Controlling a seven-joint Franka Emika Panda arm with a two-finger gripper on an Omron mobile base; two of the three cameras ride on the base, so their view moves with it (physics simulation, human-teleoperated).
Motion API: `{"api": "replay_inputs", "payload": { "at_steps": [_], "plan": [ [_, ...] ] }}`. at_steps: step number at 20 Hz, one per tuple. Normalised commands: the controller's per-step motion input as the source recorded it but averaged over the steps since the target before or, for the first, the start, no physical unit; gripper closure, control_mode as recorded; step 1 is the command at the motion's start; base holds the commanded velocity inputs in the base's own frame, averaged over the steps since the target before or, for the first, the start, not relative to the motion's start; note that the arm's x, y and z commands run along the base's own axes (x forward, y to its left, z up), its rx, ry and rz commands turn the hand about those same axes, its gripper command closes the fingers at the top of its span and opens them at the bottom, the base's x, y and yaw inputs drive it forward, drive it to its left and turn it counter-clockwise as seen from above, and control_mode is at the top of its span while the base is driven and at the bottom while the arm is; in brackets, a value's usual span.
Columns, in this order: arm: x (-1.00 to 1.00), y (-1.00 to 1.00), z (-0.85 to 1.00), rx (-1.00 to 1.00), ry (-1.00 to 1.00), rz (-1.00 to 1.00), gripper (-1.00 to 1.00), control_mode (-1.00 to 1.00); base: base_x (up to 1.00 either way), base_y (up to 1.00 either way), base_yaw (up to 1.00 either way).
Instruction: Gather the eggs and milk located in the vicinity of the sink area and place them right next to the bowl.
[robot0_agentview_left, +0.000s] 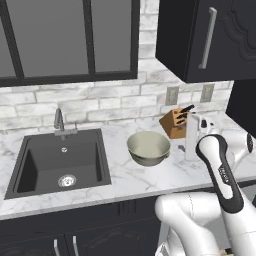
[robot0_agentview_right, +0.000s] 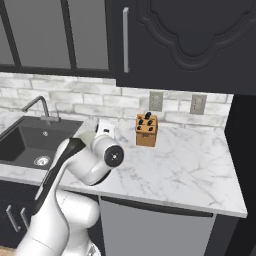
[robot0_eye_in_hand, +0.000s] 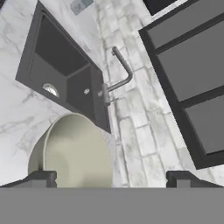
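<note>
My claw (robot0_eye_in_hand: 111, 179) spread wide, empty, fingertips (robot0_eye_in_hand: 41, 178) well apart. Held beside bowl, looking sideways across counter toward sink: my guess, surveying before any pickup. Bowl (robot0_eye_in_hand: 74, 151) ahead, toward my left fingertip, cream inside showing. Sink (robot0_eye_in_hand: 61, 70) just beyond bowl, faucet (robot0_eye_in_hand: 120, 72) at its back edge, basin bare apart from drain. From left base camera: bowl (robot0_agentview_left: 148, 148) sits just right of sink (robot0_agentview_left: 60, 162), knife block (robot0_agentview_left: 175, 122) behind it near wall. Milk, eggs: cannot spot either. Judgement: nothing gathered yet, must find them first.
</note>
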Motion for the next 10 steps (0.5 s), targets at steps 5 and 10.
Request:
{"api": "replay_inputs", "payload": {
  "at_steps": [5, 10],
  "plan": [
    [0.0, 0.0, 0.0, 0.0, 0.0, 0.0, -1.0, 1.0, -0.17, 0.0, 0.0],
    [0.0, 0.0, 0.0, 0.0, 0.0, 0.0, -1.0, 1.0, -0.75, -0.15, 0.0]
  ]
}}
